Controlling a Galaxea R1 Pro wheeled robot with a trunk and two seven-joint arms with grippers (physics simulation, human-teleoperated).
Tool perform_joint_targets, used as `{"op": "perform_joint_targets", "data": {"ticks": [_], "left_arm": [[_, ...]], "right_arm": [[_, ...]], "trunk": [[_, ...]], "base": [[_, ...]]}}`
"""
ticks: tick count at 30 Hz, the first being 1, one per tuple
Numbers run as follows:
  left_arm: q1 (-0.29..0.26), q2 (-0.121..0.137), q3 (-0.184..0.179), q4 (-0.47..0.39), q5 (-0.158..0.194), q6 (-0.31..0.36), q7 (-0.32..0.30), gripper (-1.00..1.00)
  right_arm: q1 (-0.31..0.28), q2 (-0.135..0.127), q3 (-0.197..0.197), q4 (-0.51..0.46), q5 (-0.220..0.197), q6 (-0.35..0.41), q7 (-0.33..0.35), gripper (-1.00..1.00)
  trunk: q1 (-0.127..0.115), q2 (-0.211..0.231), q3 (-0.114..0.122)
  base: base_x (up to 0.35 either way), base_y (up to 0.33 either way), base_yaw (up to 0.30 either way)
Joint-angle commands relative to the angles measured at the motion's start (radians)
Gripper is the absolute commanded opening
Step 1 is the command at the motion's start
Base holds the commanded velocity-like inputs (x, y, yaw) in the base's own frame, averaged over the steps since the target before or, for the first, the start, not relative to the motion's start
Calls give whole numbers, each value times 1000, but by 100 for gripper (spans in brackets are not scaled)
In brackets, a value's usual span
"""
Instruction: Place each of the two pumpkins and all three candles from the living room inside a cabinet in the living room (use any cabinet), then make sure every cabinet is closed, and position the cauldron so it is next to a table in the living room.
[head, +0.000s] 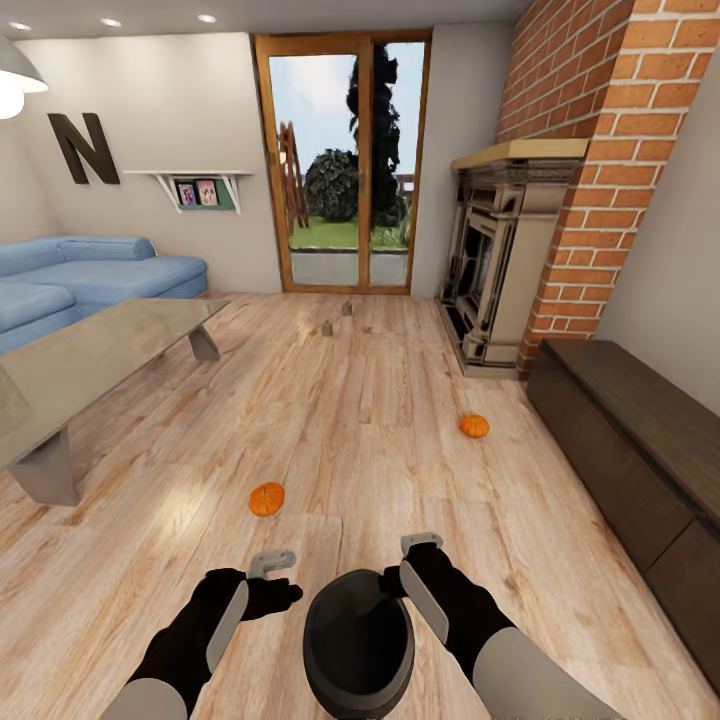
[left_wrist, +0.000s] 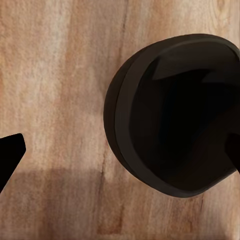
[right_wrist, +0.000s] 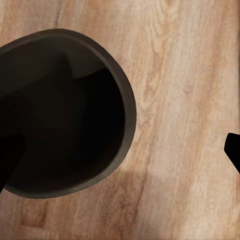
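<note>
Living-room floor (head: 380, 420) of pale wood planks ran out ahead of us, with the sofa (head: 90, 275) on the left and the fireplace (head: 500, 270) on the right.

The cauldron (head: 358, 640) stood on the floor between our two arms, just in front of the base. The right gripper (head: 412, 560) sat at its rim, one of its fingers (right_wrist: 11, 160) apparently inside the bowl; we could not tell whether it had closed on the wall. The left gripper (head: 272, 575) hung just beside the cauldron, fingers apart, holding nothing.

Contents: the cauldron's interior looked dark and empty. The cabinet (head: 640, 450) along the right wall had every front shut.

Still loose on the floor: near pumpkin (head: 266, 498), far pumpkin (head: 474, 426), and two small candles (head: 327, 327) far off towards the glass door (head: 345, 160).

Risks, as we judged them: a one-sided rim hold could let the cauldron tilt or slip on lifting. Driving forward could knock the near pumpkin. The coffee table (head: 90, 360) was well apart on the left.
</note>
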Motion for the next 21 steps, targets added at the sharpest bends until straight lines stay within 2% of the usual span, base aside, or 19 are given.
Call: {"op": "perform_joint_targets", "data": {"ticks": [1,6,21], "left_arm": [[0,-3,0,-1,4,5,1,100],[0,-12,-2,0,2,-12,2,100],[0,-13,-9,5,2,-20,2,100]], "right_arm": [[-1,-1,3,0,-10,0,-11,100],[-2,-1,2,3,-10,-2,-14,100],[-2,2,3,3,-10,-33,-14,100]], "trunk": [[4,-8,-4],[23,-43,-20],[80,-148,-67]], "base": [[0,0,0],[0,0,0],[0,0,0]]}}
